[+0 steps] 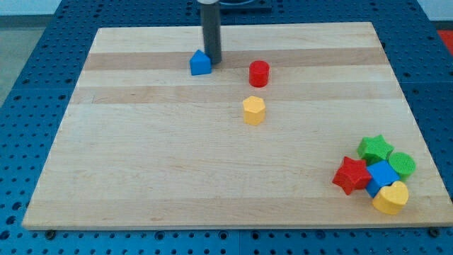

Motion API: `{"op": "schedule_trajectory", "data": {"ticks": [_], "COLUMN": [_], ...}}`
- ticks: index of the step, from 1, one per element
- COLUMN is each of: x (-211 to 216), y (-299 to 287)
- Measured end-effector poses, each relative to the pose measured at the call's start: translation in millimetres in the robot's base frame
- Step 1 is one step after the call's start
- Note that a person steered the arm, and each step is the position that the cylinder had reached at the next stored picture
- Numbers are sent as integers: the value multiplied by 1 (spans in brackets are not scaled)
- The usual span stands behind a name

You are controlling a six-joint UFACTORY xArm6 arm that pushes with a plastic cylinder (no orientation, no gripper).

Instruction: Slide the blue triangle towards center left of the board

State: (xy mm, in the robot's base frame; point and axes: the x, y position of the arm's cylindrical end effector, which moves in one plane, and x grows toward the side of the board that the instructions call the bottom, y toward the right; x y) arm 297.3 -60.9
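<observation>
Now my tip touching blue triangle, view's right side

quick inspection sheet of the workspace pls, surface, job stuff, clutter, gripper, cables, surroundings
surface: pale wooden board, flat, mostly bare.
job's things: blue triangle near the view's top, left of centre.
clutter: red cylinder and yellow hexagon block near the middle top; at the view's bottom right a tight cluster of green star, green round block, red star, blue cube and yellow heart.
grippers: none; my tip sits right against the blue triangle's right side.
cables: nothing seen.
surroundings: blue perforated table around the board.
</observation>
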Motion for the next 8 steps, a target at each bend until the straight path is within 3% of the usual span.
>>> {"op": "schedule_trajectory", "data": {"ticks": [4,5,6,7,8], "x": [17,-6,-23,9,19], "y": [-163,-148,-95,-30,-29]}}
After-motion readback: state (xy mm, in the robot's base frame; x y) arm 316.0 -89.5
